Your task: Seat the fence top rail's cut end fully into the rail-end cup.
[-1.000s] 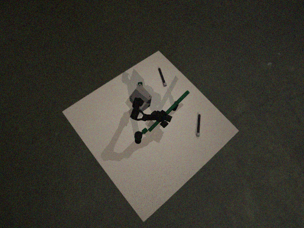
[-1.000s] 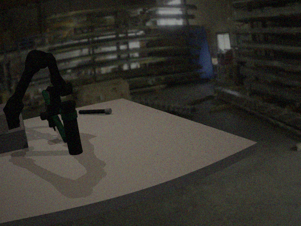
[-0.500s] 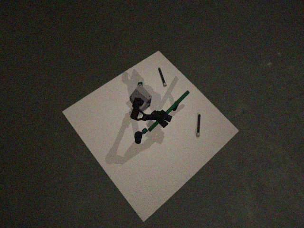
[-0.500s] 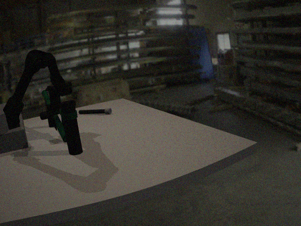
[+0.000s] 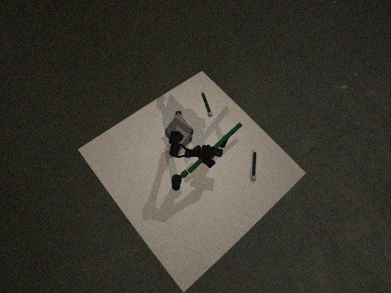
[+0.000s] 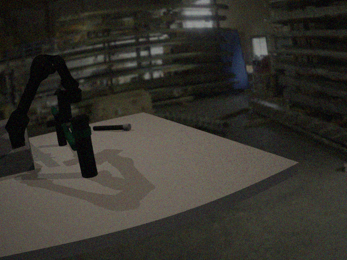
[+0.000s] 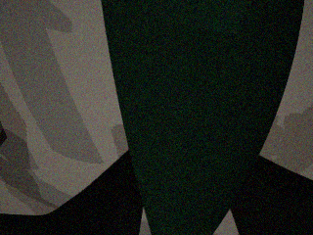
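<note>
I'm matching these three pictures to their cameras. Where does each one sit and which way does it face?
Top: high overhead, looking down on the white table; whole arm shows.
Exterior: low beside the table, facing across it to the big post; arched arm shows.
Wrist: on the gripper, looking along the green rail; dark fingers show.
Shared: top and wrist both show the gripper shut on the rail.

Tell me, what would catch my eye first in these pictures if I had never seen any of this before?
Probably the long green rail running slantwise over the pale square table, bright against the dark floor. The black gripper is clamped on it about midway, and in the wrist view the rail fills the picture between the dark fingers. One end points at a thick black post standing upright, and two small dark pegs lie apart on the table.
</note>
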Robot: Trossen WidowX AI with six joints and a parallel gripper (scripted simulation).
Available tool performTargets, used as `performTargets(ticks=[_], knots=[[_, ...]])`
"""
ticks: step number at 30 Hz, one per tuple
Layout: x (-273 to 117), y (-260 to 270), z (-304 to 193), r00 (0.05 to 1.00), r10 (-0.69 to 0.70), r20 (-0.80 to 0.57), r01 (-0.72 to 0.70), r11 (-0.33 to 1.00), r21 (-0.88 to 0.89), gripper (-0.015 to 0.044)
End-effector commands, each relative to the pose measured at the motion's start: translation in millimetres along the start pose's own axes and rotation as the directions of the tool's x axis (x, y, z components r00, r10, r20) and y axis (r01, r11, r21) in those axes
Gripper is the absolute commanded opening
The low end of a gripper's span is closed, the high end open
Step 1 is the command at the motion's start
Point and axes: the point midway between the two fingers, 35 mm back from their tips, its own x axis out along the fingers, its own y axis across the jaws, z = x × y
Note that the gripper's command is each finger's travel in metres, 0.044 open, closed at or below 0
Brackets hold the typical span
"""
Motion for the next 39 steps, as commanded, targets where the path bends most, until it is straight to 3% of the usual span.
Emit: performTargets(ticks=[1, 11, 39], knots=[[-14, -1, -6, 0.998, -0.011, -0.057, 0.011, 1.000, -0.004, 0.0000], [-49, -1, -20, 0.981, -0.040, -0.192, 0.040, 0.999, -0.002, 0.0000], [-51, -3, -22, 0.984, -0.030, -0.175, 0.030, 1.000, 0.001, 0.0000]])
